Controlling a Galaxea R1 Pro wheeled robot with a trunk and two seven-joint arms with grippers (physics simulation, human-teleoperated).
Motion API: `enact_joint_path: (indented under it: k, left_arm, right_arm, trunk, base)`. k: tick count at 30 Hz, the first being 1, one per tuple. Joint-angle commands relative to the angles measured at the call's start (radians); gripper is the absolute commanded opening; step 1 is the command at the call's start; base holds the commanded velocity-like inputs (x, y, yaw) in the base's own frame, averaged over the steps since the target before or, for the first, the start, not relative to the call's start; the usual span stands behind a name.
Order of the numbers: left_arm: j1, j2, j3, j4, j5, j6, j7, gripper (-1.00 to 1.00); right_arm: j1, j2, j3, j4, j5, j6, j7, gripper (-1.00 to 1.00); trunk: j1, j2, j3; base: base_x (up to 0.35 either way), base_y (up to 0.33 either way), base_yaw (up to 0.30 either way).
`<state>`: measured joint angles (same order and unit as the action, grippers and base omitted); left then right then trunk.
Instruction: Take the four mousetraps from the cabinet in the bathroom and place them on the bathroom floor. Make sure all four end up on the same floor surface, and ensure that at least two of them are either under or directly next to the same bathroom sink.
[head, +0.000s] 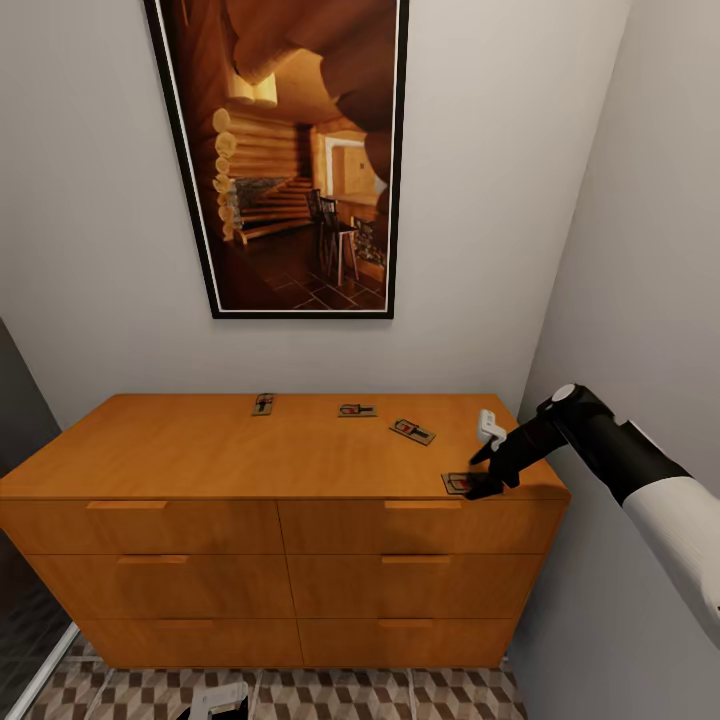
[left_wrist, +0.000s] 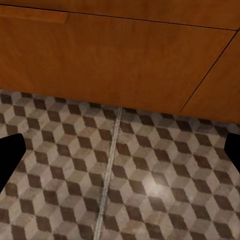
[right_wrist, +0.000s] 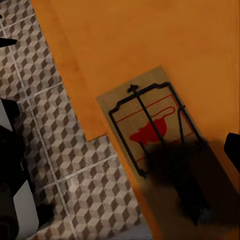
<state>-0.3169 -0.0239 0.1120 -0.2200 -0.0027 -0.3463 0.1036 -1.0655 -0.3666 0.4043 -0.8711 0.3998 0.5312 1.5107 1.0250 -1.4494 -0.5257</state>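
Observation:
Four mousetraps lie on the top of the orange-brown cabinet (head: 200, 450): one at the back (head: 263, 404), one to its right (head: 357, 410), a third further right (head: 412, 431), and a fourth (head: 458, 483) at the front right corner. My right gripper (head: 486, 472) hovers open just over that fourth mousetrap (right_wrist: 150, 130), whose long side lies along the cabinet's front edge. One dark fingertip (right_wrist: 233, 150) shows beside it and a shadow falls across it. My left gripper (left_wrist: 120, 155) hangs open and empty over the cube-patterned bathroom floor (left_wrist: 125, 190), in front of the lowest drawers (left_wrist: 100, 55).
The cabinet stands against a grey wall under a large framed picture (head: 290, 150). A side wall (head: 650, 250) closes in tightly on the right of the cabinet. A dark panel (head: 15, 450) stands at the left. Tiled floor (head: 400, 695) runs along the cabinet's foot.

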Motion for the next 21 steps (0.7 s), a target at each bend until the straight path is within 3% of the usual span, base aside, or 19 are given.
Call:
enact_joint_path:
  k: [1,6,21]
  left_arm:
    - [-0.001,-0.001,0.005,0.001,0.000,-0.003,0.000,1.00]
    - [-0.001,-0.001,0.005,0.001,0.000,-0.003,0.000,1.00]
    - [-0.001,-0.001,0.005,0.001,0.000,-0.003,0.000,1.00]
  right_arm:
    - [-0.001,-0.001,0.002,-0.001,0.011,0.010,0.004,1.00]
    - [-0.001,0.000,0.001,-0.002,0.039,0.012,0.002,1.00]
    - [-0.001,0.000,0.001,-0.002,0.045,0.012,0.003,1.00]
  trunk:
    - [0.000,-0.001,-0.001]
    - [0.000,-0.001,-0.001]
    - [0.000,-0.001,-0.001]
  base:
    - [0.000,0.000,0.000]
    - [0.000,0.000,0.000]
    - [0.000,0.000,0.000]
